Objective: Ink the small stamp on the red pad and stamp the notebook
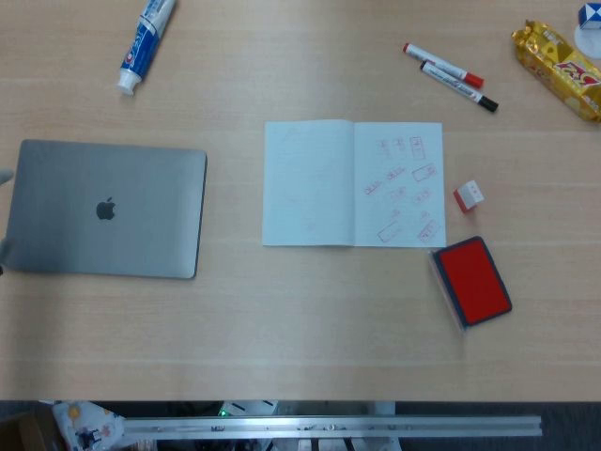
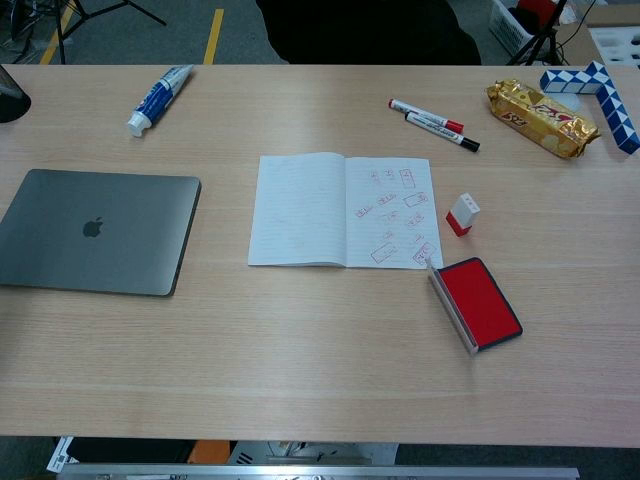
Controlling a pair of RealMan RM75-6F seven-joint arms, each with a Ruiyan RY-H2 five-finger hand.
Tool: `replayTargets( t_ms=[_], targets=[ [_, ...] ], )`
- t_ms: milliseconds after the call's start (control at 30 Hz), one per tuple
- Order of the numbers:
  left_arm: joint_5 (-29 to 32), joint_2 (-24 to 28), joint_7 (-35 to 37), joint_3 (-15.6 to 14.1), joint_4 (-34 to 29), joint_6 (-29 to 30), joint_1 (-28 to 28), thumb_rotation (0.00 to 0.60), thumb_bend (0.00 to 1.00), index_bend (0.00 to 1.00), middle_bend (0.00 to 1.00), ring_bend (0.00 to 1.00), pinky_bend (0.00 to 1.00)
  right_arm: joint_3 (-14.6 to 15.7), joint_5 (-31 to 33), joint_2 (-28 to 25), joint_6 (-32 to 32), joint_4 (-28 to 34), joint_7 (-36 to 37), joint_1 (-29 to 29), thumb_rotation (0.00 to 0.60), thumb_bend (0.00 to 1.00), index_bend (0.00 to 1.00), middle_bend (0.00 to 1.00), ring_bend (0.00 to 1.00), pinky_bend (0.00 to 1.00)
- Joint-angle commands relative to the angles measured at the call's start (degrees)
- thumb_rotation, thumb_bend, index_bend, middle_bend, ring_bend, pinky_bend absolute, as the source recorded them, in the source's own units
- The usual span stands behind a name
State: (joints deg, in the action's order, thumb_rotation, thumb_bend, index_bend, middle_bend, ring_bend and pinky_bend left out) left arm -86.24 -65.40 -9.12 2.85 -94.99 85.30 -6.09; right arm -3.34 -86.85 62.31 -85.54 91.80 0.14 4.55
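Observation:
An open notebook (image 1: 353, 184) (image 2: 345, 211) lies at the table's middle, its right page carrying several red stamp marks. The small red and white stamp (image 1: 469, 195) (image 2: 462, 214) lies on the table just right of the notebook. In front of it sits the red ink pad (image 1: 474, 280) (image 2: 481, 302) in a dark tray, its clear lid standing open on the left side. Only the fingertips of one hand show, at the left edge of the head view.
A closed grey laptop (image 1: 106, 209) (image 2: 93, 231) lies at the left. Further back are a toothpaste tube (image 1: 147, 39) (image 2: 158, 97), two markers (image 1: 451, 77) (image 2: 434, 117), a gold snack packet (image 1: 560, 68) (image 2: 540, 117) and a blue and white snake puzzle (image 2: 601, 92).

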Motion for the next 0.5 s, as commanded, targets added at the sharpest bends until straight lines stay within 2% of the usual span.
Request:
replayTargets(
  t_ms=[33, 367, 500],
  targets=[
    [0.05, -0.10, -0.25, -0.07, 0.01, -0.29, -0.14, 0.600, 0.24, 0.21, 0.21, 0.25, 0.23, -0.01, -0.05, -0.01, 0.18, -0.03, 0.06, 0.09, 0.600, 0.07, 0.30, 0.39, 0.36, 0.43],
    [-0.76, 0.40, 0.14, -0.55, -0.46, 1.01, 0.59, 0.600, 0.24, 0.21, 0.20, 0.25, 0.23, 0.02, -2.27, -1.01, 0.65, 0.66, 0.41, 1.20, 0.600, 0.07, 0.30, 0.39, 0.36, 0.43],
    [-1.47, 0.97, 0.28, -0.75, -1.08, 1.50, 0.76, 0.600, 0.24, 0.21, 0.20, 0.25, 0.23, -0.08, -3.61, -2.25, 3.05, 2.27, 0.22, 3.22, 0.600, 0.07, 0.30, 0.39, 0.36, 0.43]
  ],
)
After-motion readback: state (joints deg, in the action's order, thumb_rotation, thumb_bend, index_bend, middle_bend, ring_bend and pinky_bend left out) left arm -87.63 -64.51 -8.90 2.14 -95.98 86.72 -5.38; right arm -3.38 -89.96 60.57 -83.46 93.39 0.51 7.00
